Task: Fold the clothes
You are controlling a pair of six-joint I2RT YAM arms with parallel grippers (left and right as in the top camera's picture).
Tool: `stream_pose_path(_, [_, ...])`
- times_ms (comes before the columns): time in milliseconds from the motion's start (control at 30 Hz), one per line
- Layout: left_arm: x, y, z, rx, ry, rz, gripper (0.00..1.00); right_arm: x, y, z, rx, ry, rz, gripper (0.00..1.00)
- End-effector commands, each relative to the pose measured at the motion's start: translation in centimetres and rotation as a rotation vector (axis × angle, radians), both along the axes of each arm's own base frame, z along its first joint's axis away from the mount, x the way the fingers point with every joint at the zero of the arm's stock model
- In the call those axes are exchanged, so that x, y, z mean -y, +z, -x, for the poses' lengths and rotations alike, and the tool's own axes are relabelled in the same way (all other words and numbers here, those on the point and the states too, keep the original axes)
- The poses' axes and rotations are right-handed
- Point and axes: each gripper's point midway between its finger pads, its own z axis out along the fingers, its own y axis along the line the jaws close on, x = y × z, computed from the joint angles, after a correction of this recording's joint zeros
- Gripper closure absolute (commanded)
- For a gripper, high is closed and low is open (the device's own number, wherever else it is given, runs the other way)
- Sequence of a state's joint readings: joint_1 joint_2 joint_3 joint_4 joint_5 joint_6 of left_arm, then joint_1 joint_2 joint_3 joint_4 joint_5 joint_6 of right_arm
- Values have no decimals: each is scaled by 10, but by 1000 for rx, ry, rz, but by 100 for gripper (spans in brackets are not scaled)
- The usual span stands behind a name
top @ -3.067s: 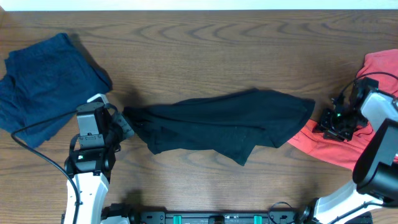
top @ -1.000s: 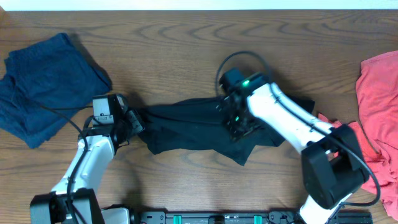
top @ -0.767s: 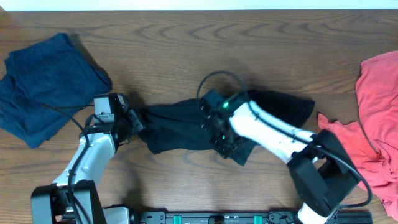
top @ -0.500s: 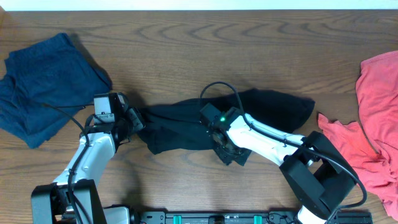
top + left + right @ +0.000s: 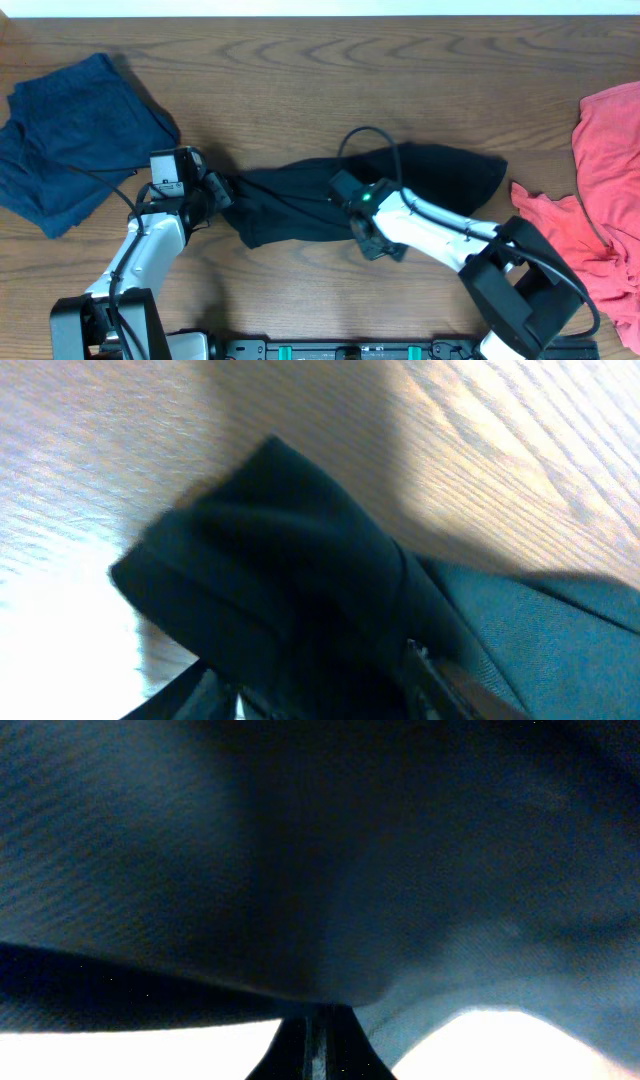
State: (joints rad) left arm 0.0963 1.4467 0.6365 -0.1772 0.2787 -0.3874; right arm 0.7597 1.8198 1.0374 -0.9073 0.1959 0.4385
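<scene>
Black shirt (image 5: 300, 195) lies in a long crumpled band across the middle of the wooden table (image 5: 300, 60), running left to right, with its right end broader.

Left arm comes up from the near-left edge, elbow bent, wrist pointing right. Left gripper (image 5: 216, 192) sits at the shirt's left tip, where the cloth draws to a bunched point. In the left wrist view a thick fold of black cloth (image 5: 290, 580) runs down into the jaws, which are part open. Only slivers of the fingers show at the bottom edge.

Right arm reaches in low from the near-right corner, stretched leftward, with its cable looping above the shirt. Right gripper (image 5: 370, 243) is down at the shirt's near edge, about mid-length and against the cloth. The right wrist view is filled with dark fabric close to the lens, so the jaw gap cannot be read.

Navy blue garment (image 5: 80, 140) lies rumpled at the far left, apart from the shirt. Coral-red garment (image 5: 600, 200) lies along the right edge, near the shirt's right end.
</scene>
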Motion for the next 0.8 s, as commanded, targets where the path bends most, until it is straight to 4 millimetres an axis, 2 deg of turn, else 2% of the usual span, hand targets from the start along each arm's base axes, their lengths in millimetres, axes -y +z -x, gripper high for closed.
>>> stream_pose_path(0, [17, 6, -2, 15, -56, 91, 48, 31, 34, -38, 164, -187, 56, 99])
stream_pose_path(167, [45, 16, 3, 23, -138, 244, 47, 71, 99, -76, 315, -332, -25, 99])
stream_pose_path(300, [62, 25, 6, 34, -195, 347, 47, 92, 126, -84, 367, -368, -102, 99])
stream_pose_path(333, [66, 27, 7, 36, -205, 365, 42, 98, 131, -84, 372, -368, -107, 99])
stream_pose_path(500, [70, 31, 8, 39, -222, 396, 38, 117, 136, -78, 360, -401, -85, 99])
stream_pose_path(600, [70, 31, 8, 39, -222, 396, 36, 119, 135, -78, 357, -405, -83, 99])
stream_pose_path(700, [70, 31, 8, 40, -222, 396, 26, 119, 135, -78, 357, -405, -83, 99])
stream_pose_path(767, [71, 31, 8, 40, -223, 395, 24, 118, 135, -78, 359, -405, -84, 99])
